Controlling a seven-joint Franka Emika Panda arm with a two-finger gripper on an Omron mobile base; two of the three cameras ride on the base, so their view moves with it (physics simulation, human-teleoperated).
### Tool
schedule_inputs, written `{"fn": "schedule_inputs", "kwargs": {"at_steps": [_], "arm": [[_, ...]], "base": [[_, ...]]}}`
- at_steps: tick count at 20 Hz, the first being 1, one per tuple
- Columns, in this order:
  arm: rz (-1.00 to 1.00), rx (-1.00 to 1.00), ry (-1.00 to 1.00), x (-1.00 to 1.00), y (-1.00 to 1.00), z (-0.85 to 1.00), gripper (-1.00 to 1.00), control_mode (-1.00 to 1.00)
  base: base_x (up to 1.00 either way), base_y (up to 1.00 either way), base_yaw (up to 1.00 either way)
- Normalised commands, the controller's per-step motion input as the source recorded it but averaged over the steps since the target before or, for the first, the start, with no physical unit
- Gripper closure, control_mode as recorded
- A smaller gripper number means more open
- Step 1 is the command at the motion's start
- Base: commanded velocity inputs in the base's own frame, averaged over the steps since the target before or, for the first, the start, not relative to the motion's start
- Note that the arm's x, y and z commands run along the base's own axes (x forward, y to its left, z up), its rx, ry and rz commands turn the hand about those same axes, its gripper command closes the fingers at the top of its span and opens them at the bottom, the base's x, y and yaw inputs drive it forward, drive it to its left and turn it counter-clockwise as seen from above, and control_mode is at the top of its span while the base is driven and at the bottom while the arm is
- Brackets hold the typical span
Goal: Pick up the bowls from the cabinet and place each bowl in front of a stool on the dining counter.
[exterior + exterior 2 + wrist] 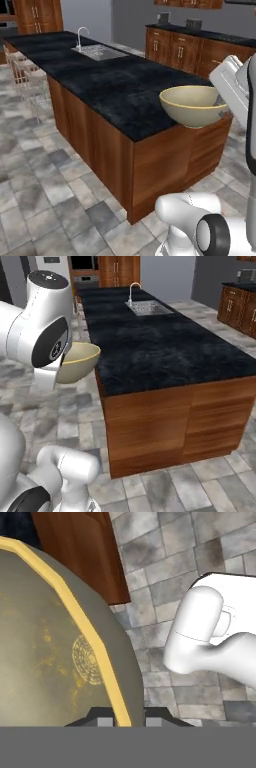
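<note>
Beside the near end of the dining counter (pixel 100 90), one cream-beige bowl (pixel 192 105) was carried in the air, upright, at about the height of the black marble top and off its edge, over the tiled floor (pixel 35 195). One gripper (pixel 120 718) was clamped on the bowl's rim, one finger inside the wall and one outside, as the hand view showed. One sink (pixel 98 51) with one curved faucet (pixel 80 36) sat toward the far end of the same counter. One pale stool (pixel 27 75), possibly more, stood beside the counter's far left side; the count was unclear. Low drawer cabinets (pixel 185 50) lined the wall beyond the counter.
</note>
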Motion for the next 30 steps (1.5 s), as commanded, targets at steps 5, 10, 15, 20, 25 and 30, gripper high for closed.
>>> {"fn": "schedule_inputs", "kwargs": {"at_steps": [5, 10, 15, 20, 25, 30], "arm": [[0.00, 0.00, 0.00, 0.00, 0.00, 0.00, 1.00, 1.00], [0.00, 0.00, 0.00, 0.00, 0.00, 0.00, 1.00, 1.00], [0.00, 0.00, 0.00, 0.00, 0.00, 0.00, 1.00, 1.00], [0.00, 0.00, 0.00, 0.00, 0.00, 0.00, 1.00, 1.00], [0.00, 0.00, 0.00, 0.00, 0.00, 0.00, 1.00, 1.00], [0.00, 0.00, 0.00, 0.00, 0.00, 0.00, 1.00, 1.00]], "base": [[0.13, 1.00, -0.48], [0.47, 1.00, -0.29], [0.75, 1.00, -0.16], [0.81, 1.00, -0.16], [0.85, 1.00, -0.17], [0.84, 1.00, -0.17]]}}
